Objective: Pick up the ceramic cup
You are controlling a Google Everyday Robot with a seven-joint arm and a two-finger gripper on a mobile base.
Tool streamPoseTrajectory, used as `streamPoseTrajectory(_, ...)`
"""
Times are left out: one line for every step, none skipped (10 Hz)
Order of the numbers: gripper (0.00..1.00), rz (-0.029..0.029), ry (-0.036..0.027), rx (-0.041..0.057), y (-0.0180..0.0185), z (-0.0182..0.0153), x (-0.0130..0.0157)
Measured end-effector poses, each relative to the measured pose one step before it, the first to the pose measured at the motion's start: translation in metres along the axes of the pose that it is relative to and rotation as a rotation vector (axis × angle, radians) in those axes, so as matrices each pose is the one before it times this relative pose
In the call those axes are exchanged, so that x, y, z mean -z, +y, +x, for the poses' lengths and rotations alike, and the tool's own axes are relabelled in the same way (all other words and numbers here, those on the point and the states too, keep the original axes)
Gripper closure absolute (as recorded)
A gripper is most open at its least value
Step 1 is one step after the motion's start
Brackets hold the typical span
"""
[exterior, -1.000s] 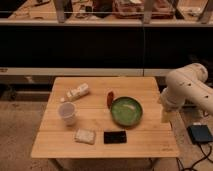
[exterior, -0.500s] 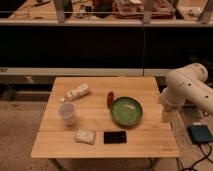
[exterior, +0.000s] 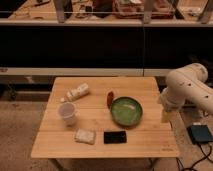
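Well, the wooden table [exterior: 145, 144] carries several things. The white robot arm [exterior: 187, 89] hangs off its right edge, the gripper [exterior: 165, 116] pointing down just beside that edge, fingers apart, holding nothing. A green bowl [exterior: 126, 111] sits right of the middle. The white cup [exterior: 67, 113] stands upright near the left edge, well apart from the gripper.

Robotics test area of laboratory or workshop type. A light wooden surface [exterior: 150, 145] stands alone on a speckled hard floor [exterior: 20, 130], in front of a long dark bench [exterior: 100, 45] whose top carries cluttered equipment. A white robot arm [exterior: 187, 87] reaches in at the surface's right edge, its hand [exterior: 165, 115] hanging just beside that edge. A cabled box [exterior: 200, 134] lies on the floor.
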Motion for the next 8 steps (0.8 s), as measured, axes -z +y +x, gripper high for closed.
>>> streamPoseTrajectory(0.35, 0.00002, -0.00001, -0.00004, 0.0, 0.00001, 0.0)
streamPoseTrajectory(0.35, -0.00002, 0.00004, 0.00004, 0.00001, 0.0, 0.00003)
streamPoseTrajectory(0.35, 0.00094, 0.0005, 0.00049, -0.00017, -0.0001, 0.00044)
streamPoseTrajectory(0.35, 0.00256, -0.00031, 0.00194, -0.00047, -0.00066, 0.0005)
streamPoseTrajectory(0.35, 0.02856, -0.01514, 0.03801, -0.00679, -0.01403, 0.00458)
streamPoseTrajectory(0.35, 0.04767, -0.05004, 0.0833, -0.01182, -0.03455, 0.00877)
streamPoseTrajectory(0.35, 0.03549, -0.0487, 0.0702, -0.00889, -0.02867, 0.00651)
streamPoseTrajectory(0.35, 0.04037, -0.06789, 0.08955, -0.00832, -0.03403, 0.00708)
